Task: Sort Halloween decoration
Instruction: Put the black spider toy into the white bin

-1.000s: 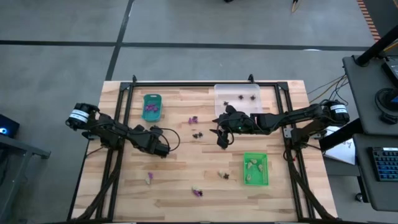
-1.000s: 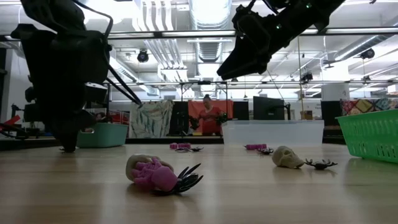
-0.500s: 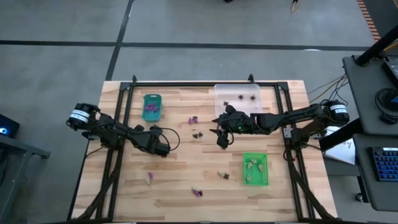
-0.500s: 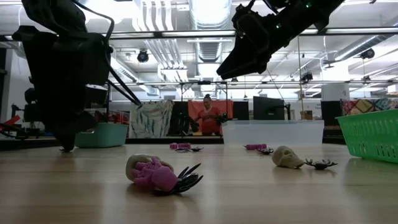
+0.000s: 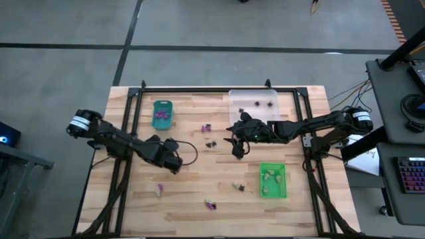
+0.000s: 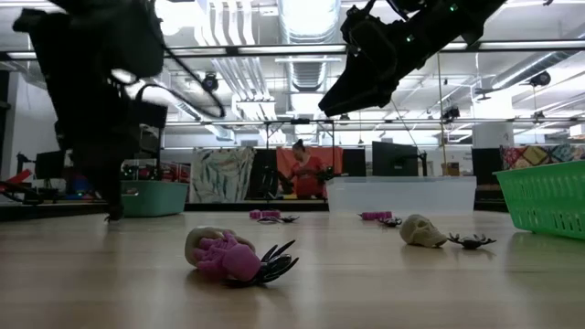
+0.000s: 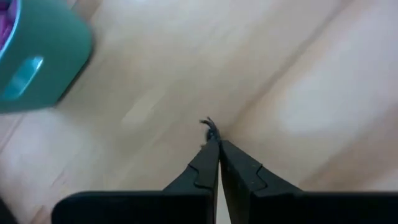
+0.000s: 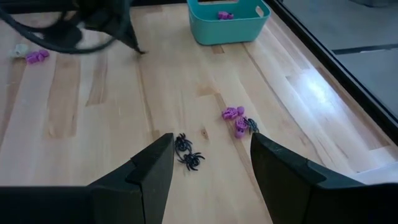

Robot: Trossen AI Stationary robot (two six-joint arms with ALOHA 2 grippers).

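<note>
Desk [image 5: 199, 189]: wooden slats in a black frame; a wide bare stretch lies between the two arms and along the near edge.

Left end effector [image 5: 176, 168]: over the left-centre of the desk, fingers pressed together. The left wrist view shows a tiny dark scrap [image 7: 210, 127] at the tips; whether it is pinched cannot be told.

Right end effector [image 5: 237, 151]: raised above mid-desk, fingers [image 8: 152, 168] spread, holding nothing. Its wrist view shows two black spiders [image 8: 186, 151] between the fingers on the wood, and purple trinkets [image 8: 236, 118] just beyond.

Teal tray [image 5: 162, 114]: back left, purple pieces inside. Clear tray [image 5: 254, 105]: back centre-right, small dark pieces inside. Green tray [image 5: 273, 180]: right front, pale pieces inside.

Loose Halloween decoration: a purple and black cluster [image 6: 238, 259] nearest in the low view, a pale skull [image 6: 421, 230] to its right; the high view also shows a pale piece [image 5: 159, 190] front left.
</note>
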